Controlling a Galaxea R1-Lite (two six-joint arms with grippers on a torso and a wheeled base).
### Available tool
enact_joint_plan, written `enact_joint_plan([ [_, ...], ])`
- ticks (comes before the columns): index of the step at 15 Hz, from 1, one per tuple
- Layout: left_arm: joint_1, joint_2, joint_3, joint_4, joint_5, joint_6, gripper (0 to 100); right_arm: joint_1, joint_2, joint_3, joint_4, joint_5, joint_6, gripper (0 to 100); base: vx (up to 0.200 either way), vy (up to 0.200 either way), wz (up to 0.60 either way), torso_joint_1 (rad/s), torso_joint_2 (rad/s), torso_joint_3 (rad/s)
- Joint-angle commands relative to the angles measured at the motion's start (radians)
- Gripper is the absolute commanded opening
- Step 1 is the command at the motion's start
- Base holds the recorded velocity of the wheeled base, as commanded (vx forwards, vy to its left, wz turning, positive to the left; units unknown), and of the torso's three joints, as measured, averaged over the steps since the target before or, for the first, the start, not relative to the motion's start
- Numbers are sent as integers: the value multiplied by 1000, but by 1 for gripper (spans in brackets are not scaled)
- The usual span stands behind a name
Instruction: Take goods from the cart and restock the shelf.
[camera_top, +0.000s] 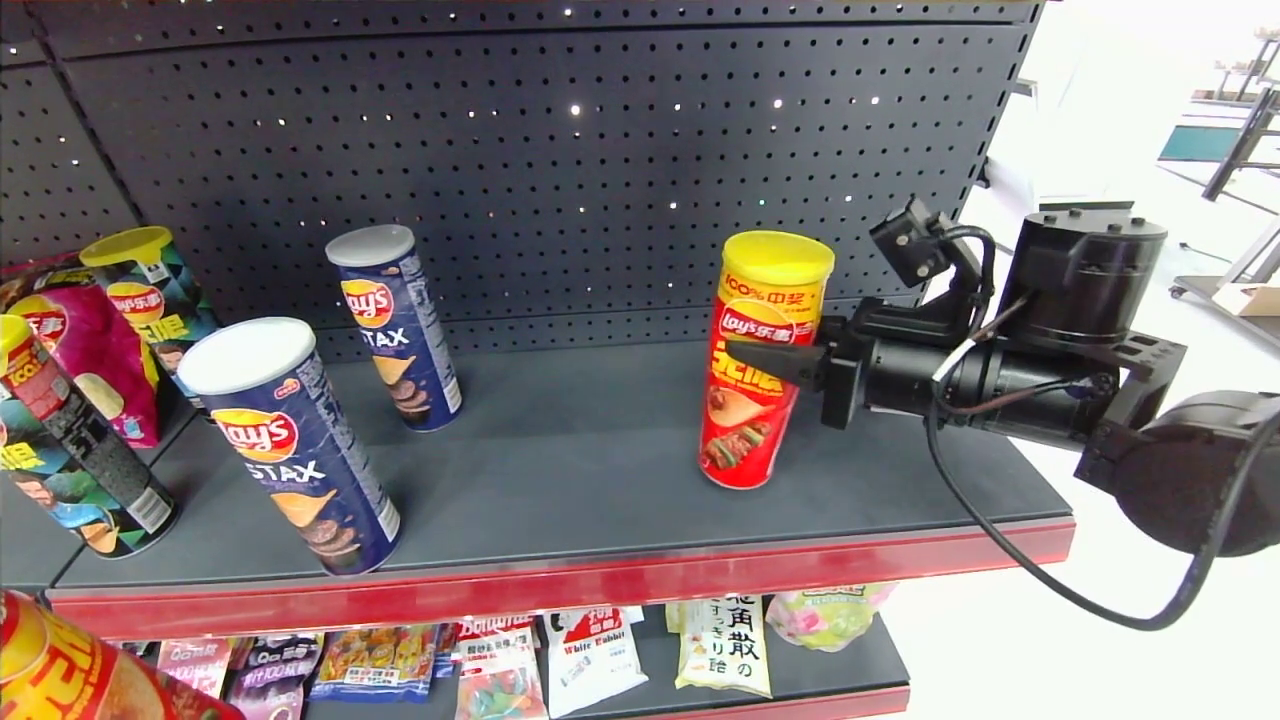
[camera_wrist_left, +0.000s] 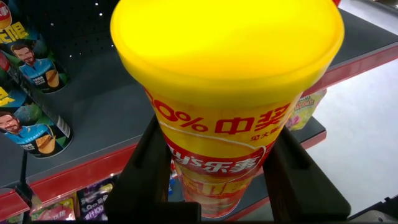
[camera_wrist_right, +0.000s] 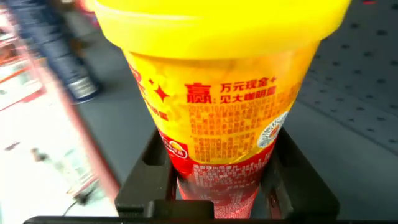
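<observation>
The right gripper (camera_top: 765, 355) is closed around a red can (camera_top: 750, 430) of chips, with its dark fingers pressed on the middle of the can, well below the yellow lid (camera_top: 778, 258). The can is a tall tube: red body, yellow band under the lid, and a picture of chips and meat near the bottom. It stands on the right half of the grey shelf (camera_top: 600, 470), leaning a little, and I cannot tell if its base rests fully on the board. Two blue cans (camera_top: 400, 330) with white lids stand well apart from it, to the left. The left gripper (camera_wrist_left: 224, 186) holds a second can (camera_wrist_left: 230, 143) of the same red and yellow kind, its fingers tight on both sides, in front of the shelf's red edge and lower than it.
</observation>
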Motion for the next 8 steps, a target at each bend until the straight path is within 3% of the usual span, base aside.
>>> enact_joint_plan([
  [1,0,4,-4,0,1,0,0,1,-25,16,-1,9,-2,0,0,0,0,0,0,0],
  [8,0,4,-21,0,-5,0,0,-7,32,22,-1,167,-62,0,0,0,0,0,0,0],
])
